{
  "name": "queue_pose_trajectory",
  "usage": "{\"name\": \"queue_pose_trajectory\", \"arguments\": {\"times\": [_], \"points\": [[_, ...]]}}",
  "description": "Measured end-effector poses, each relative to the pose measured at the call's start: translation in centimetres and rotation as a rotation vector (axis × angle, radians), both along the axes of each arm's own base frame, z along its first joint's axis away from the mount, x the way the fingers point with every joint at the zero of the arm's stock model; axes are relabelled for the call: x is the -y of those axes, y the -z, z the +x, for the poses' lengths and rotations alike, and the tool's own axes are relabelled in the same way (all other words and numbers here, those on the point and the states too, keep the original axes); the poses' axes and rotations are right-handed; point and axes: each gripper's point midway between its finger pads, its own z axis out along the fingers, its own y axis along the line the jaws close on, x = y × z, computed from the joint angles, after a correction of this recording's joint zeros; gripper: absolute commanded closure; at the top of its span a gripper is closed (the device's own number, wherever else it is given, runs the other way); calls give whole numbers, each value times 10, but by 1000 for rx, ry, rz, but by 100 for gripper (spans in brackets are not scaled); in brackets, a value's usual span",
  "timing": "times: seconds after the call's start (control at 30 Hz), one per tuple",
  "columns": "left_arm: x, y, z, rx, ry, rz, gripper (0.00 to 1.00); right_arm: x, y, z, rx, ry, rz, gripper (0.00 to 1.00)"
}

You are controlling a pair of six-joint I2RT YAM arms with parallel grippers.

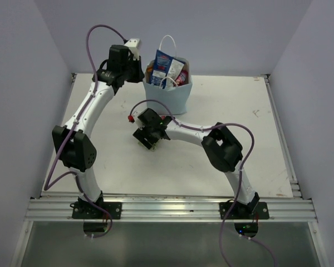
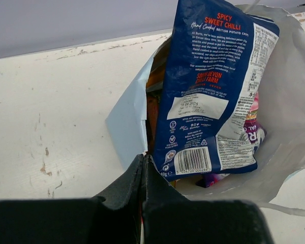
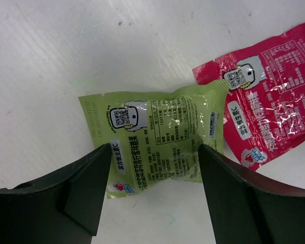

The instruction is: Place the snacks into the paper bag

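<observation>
My right tool [image 3: 155, 152] is spread wide over the green sachet [image 3: 157, 137] on the bench [image 3: 66, 51], pink sachet [image 3: 274, 117] just beside it. My left tool [image 2: 143, 170] is pinched together at the paper bag [image 2: 290, 127], blue-white packet [image 2: 213, 91] sticking out.

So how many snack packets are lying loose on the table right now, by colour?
Green sachet: 1
Pink-red sachet: 1
Total: 2 loose packets in view, both outside the paper bag
</observation>
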Motion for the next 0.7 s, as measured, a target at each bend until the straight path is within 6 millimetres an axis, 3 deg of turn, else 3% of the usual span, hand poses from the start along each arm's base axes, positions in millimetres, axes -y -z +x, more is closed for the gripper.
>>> {"name": "queue_pose_trajectory", "arguments": {"times": [0.1,0.17,0.2,0.23,0.3,0.33,0.37,0.5,0.6,0.7], "points": [[-2,1,-4,-4,4,9,100,-3,-1,8,36,16,8,27],[-2,1,-5,-5,5,10,100,-4,3,11,45,21,6,35],[-2,1,-5,-4,5,11,100,-4,5,13,52,23,3,43],[-2,1,-5,-4,6,12,100,-6,5,15,59,25,9,60],[-2,1,-5,-3,7,14,100,-8,4,19,78,30,16,75],[-2,1,-5,-3,8,15,100,-8,4,21,84,36,22,94],[-2,1,-6,-3,8,15,100,-8,5,21,88,37,23,100],[-5,2,-6,-5,3,15,100,-10,1,23,101,48,49,100],[-8,2,-5,-5,0,13,100,2,-5,12,76,45,19,100],[-8,3,-5,-5,0,12,100,21,-33,-4,46,43,-19,100]]}}
